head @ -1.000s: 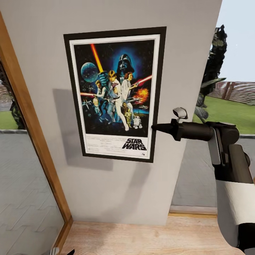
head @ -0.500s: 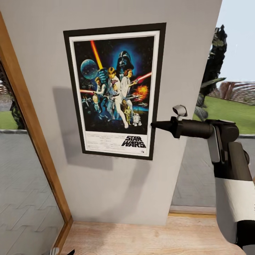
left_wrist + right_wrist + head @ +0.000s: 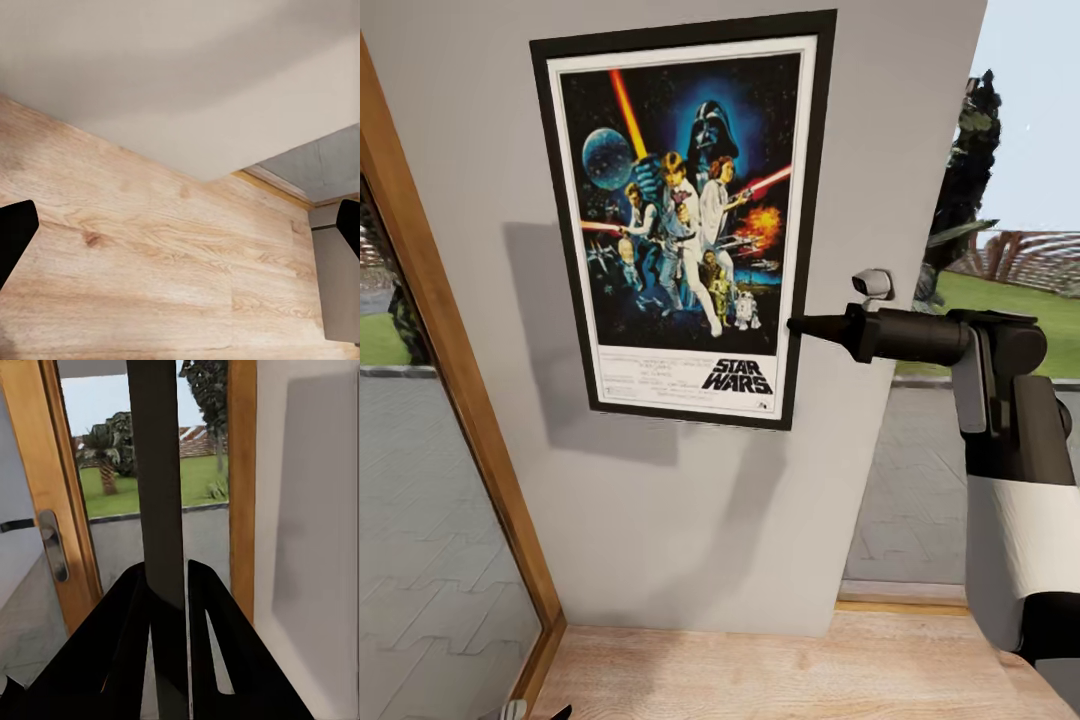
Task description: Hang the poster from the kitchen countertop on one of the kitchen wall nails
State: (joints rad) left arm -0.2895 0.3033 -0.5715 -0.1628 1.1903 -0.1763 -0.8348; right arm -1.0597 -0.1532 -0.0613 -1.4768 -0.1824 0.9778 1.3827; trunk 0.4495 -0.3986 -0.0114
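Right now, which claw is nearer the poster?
Right. The right claw is shut on the poster at its frame's right edge. The left claw hangs open over the wooden floor, well below.

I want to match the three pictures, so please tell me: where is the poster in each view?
Head view: the poster is upper centre, against the grey wall, its right edge in the right gripper.
Right wrist view: edge-on, a dark vertical strip between the fingers.
Left wrist view: not there.
Shared landmark: the grey wall.

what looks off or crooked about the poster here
The poster sits slightly askew against the grey wall, its top edge sloping. The right end effector grips its right edge; nothing looks damaged.
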